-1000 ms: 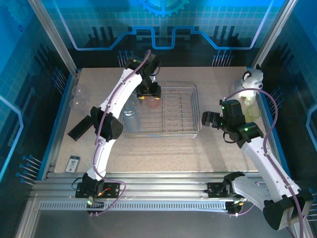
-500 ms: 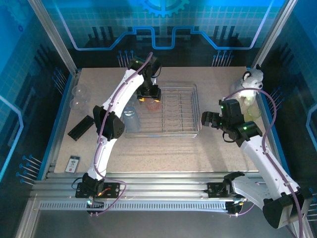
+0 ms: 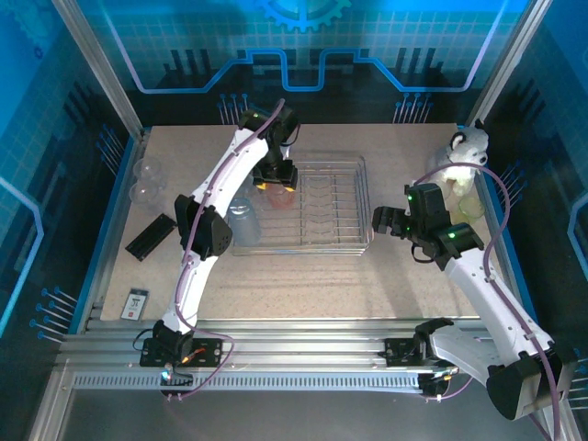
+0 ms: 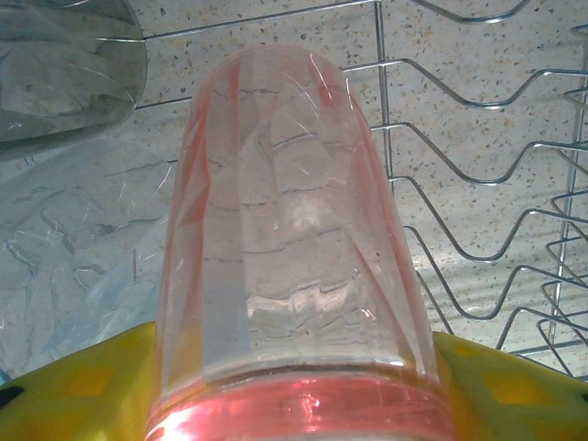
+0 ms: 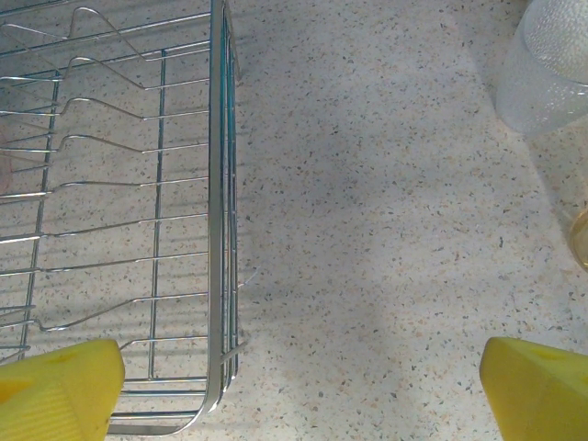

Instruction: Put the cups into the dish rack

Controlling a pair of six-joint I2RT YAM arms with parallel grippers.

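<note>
Top external: high behind near edge, looking down on whole table (image 3: 303, 276). Left wrist: very close, down past pink cup (image 4: 289, 257) onto dish rack (image 4: 380, 92). Right wrist: close, downward, rack's right rim; rack common to all

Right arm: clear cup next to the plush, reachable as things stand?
Likely yes. The right gripper hangs with jaws open and empty over bare table beside the dish rack, and the clear cup stands close by with nothing between them.
</note>
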